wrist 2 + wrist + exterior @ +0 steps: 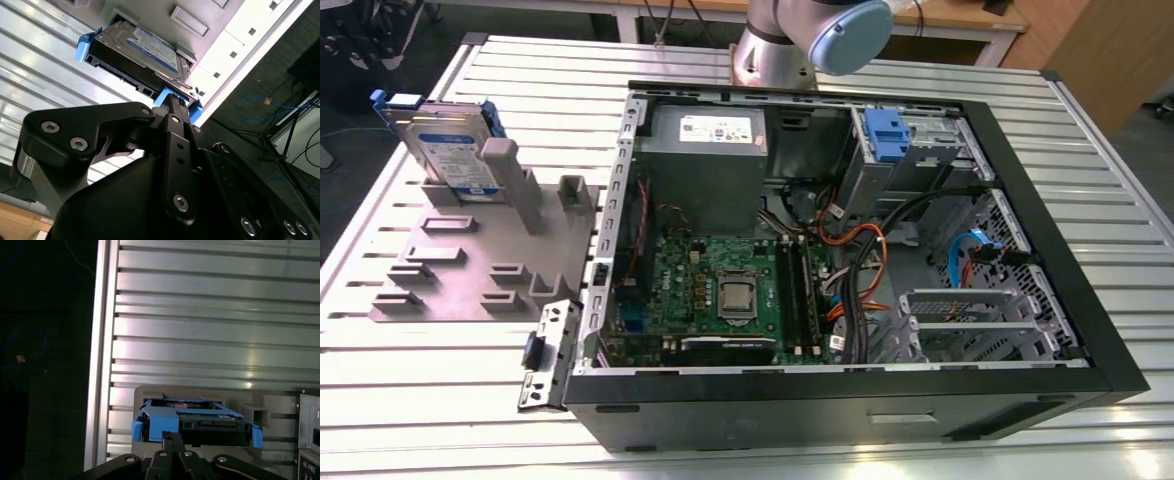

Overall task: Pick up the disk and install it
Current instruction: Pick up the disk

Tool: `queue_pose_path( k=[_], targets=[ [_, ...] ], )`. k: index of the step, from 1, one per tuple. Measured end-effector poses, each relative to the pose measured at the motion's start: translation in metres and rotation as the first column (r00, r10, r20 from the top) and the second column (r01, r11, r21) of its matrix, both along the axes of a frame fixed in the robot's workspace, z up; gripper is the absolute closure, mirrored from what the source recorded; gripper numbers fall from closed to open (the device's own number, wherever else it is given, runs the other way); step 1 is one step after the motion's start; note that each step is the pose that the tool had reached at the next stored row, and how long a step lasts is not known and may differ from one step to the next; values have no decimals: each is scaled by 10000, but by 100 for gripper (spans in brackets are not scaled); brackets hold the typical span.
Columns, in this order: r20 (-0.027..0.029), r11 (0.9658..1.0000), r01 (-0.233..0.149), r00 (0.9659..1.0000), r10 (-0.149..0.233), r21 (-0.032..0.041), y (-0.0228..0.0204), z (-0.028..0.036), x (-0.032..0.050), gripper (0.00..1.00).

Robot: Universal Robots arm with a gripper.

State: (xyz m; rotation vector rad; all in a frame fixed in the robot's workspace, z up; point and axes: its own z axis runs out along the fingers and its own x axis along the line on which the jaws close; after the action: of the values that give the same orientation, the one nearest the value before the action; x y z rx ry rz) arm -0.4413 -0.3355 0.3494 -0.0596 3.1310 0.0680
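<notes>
The tool [172, 436] has its two fingers drawn together to a narrow point with nothing between them, so I judge it closed and empty. In the second wrist view the tool [172, 97] appears as one dark bar that lines up with the near blue rail of the disk [145, 47]. The wrist views alone do not settle whether it touches that rail. In the exterior view the disk [454, 140] stands on edge in its slot with nothing at it, so I take the tool to be apart from it, lined up over its upper edge. The disk [200, 417] sits in the grey holder [467, 260], a slotted plate lying on the ribbed metal table [440, 400] towards the exterior view's left. It is upright, with its label facing outward and a blue rail on each side. Just beside the holder, towards the exterior view's right, lies the open case [854, 400], with the green board [720, 290] on its floor. A grey box [707, 150] sits at its far end. A blue bracket [887, 135] sits in the drive cage in the far corner, with loose cables trailing near it. As for progress, I judge the task barely begun. The disk has not been gripped or lifted from the holder, and nothing has been put into the case. So both the pick-up and the installing are left to do.
</notes>
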Motion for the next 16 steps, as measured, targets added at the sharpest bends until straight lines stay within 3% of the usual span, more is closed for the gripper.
queue_pose_path(
  k=[16],
  targets=[
    [0,9986,-523,9986,523,0,0,0,0,89]
  ],
)
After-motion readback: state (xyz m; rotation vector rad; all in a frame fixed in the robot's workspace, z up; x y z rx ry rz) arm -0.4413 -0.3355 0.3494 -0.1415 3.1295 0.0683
